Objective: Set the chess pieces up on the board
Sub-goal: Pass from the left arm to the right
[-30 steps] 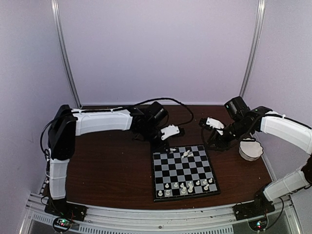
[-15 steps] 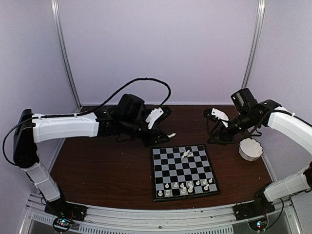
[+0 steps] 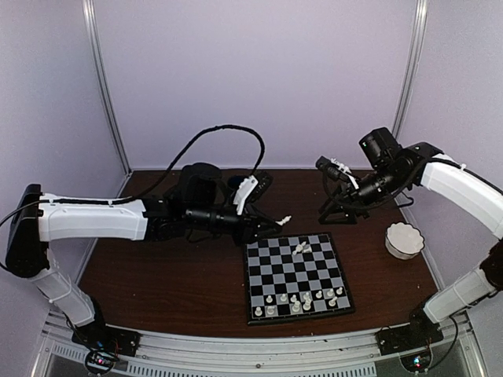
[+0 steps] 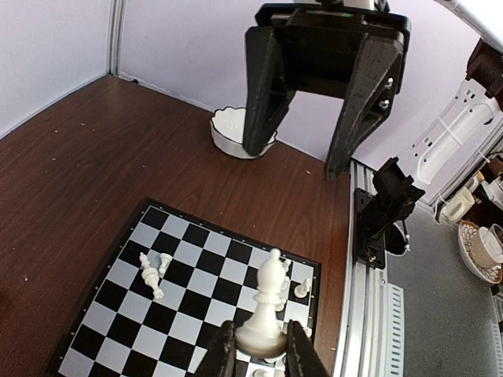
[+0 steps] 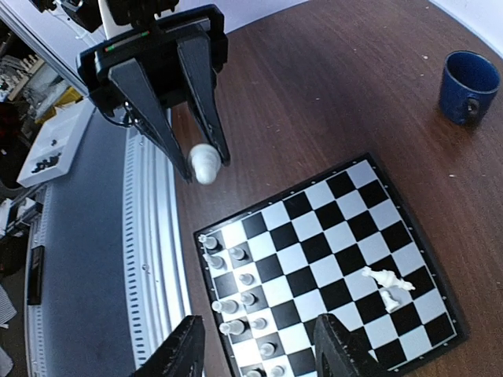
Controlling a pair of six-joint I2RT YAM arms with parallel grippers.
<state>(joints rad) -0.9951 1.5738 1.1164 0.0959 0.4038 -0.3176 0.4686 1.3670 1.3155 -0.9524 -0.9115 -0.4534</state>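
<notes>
My left hand (image 4: pixel 262 350) is clenched on a glossy cream bishop-like piece (image 4: pixel 267 302), which it has just lifted back from the far edge of the board (image 3: pixel 297 275). That leaves one more figure ready to place. My right hand (image 5: pixel 262 353) hangs released and empty, having swung away from the scalloped bowl (image 3: pixel 403 240). On the flat checked squares, the standing pieces (image 3: pixel 302 298) cluster along the near rows, and two toppled pieces (image 3: pixel 301 247) lie near the far edge.

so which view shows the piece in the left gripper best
Left wrist: the white chess piece is large and sharp, clamped in the left gripper. Right wrist shows it small and blurry; top external shows just a white speck.
</notes>
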